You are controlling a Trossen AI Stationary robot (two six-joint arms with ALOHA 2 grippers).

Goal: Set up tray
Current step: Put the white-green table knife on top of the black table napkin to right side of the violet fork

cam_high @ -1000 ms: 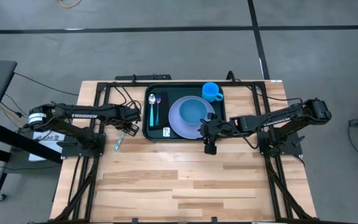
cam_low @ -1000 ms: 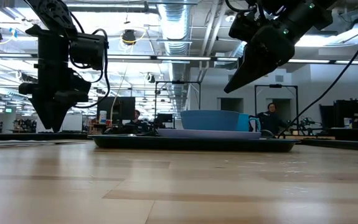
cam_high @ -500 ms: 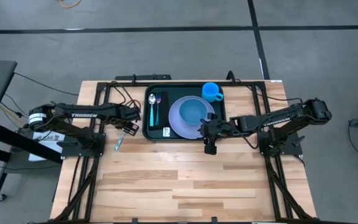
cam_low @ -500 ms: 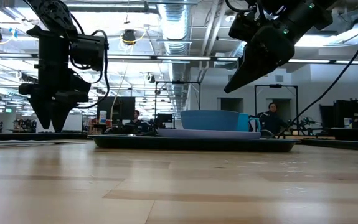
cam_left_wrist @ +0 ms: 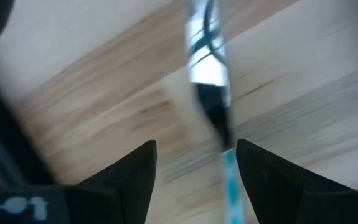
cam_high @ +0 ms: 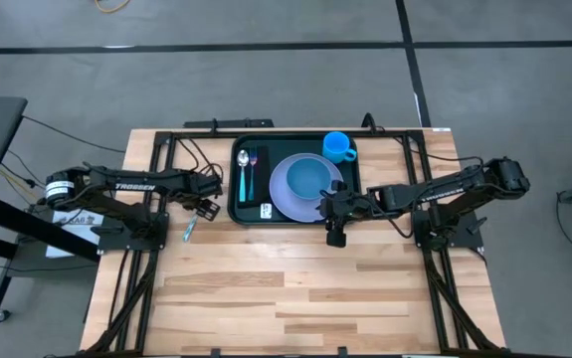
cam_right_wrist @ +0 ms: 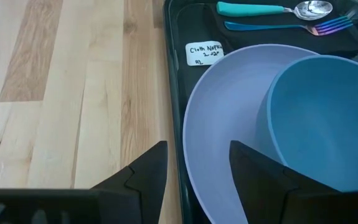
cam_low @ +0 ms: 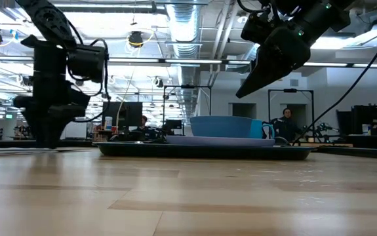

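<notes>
Inside tray (cam_high: 234, 213): plate (cam_high: 284, 192), bowl (cam_high: 310, 178), cup (cam_high: 338, 147), cutlery.

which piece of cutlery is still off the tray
The knife, lying on the bare table left of the tray, under the open left gripper. The spoon and fork lie inside.

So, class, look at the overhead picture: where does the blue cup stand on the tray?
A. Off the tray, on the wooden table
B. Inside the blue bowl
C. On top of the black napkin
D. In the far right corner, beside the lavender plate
D: the blue cup stands in the far right corner of the tray, just beyond the lavender plate.
</notes>
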